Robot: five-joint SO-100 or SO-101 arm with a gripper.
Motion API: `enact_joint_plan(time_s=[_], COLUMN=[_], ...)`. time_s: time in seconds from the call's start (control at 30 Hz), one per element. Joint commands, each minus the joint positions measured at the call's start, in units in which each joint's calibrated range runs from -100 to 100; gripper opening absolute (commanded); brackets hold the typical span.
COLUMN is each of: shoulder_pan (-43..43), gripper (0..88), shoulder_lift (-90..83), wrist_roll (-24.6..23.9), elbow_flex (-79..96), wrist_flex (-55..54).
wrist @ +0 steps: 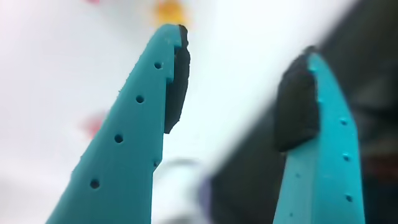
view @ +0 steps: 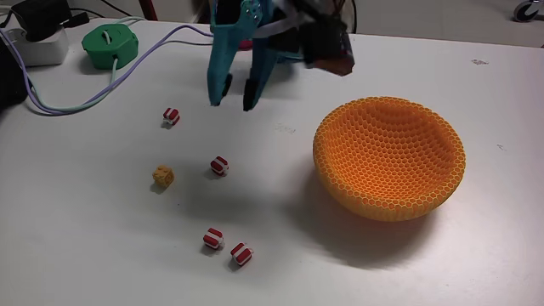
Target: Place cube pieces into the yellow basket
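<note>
Since nothing sits between its teal fingers, we read the gripper point(view: 236, 104) as spread and empty, hanging above the table point(view: 102, 212) to pick. All 5 cube pieces lie loose: 4 glossy red-and-white striped ones point(view: 220, 166) and 1 matte yellow-orange die point(view: 162, 176). The yellow basket point(view: 390, 157), a round honeycomb lattice bowl, waits empty well to their right in the fixed view.

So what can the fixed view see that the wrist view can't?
Fixed view alone: the yellow basket, with no cubes visible inside, four striped cubes such as one, the yellow-orange cube sharply, and a green round piece. Wrist view alone: the black pads close up on the teal fingers. Both: the open gripper, holding nothing, above the white table.
</note>
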Motion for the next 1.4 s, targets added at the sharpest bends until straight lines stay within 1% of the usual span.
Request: enact_joint_plan(time_s=[0.0, 0.1, 0.17, 0.23, 0.3, 0.37, 0.5, 0.67, 0.97, 1.1, 1.17, 1.3, 1.37], shoulder_pan=[1.58, 2.05, 2.88, 4.75, 6.15, 6.71, 7.54, 7.64, 7.73, 8.29, 8.76, 9.13, 9.31], gripper=[25.6, 25.1, 23.1, 20.8, 16.9, 16.5, 17.2, 16.6, 15.1, 7.3, 0.1, 0.0, 0.0], shoulder_lift=[5.59, 12.5, 18.75, 24.91, 29.83, 34.0, 40.63, 43.85, 44.98, 45.55, 45.93, 46.03, 46.03], wrist_roll=[-5.76, -8.35, -9.62, -9.28, -10.94, -12.55, -12.41, -13.24, -14.31, -14.7, -14.8, -13.48, -13.04], elbow_flex=[0.79, 0.41, -2.19, -7.01, -10.95, -13.84, -20.01, -20.78, -17.02, -15.58, -15.58, -15.58, -16.92], wrist_flex=[-1.7, -2.31, -2.4, -2.22, -1.35, -1.53, -1.53, -1.88, -2.4, -4.05, -4.05, -6.05, -5.35])
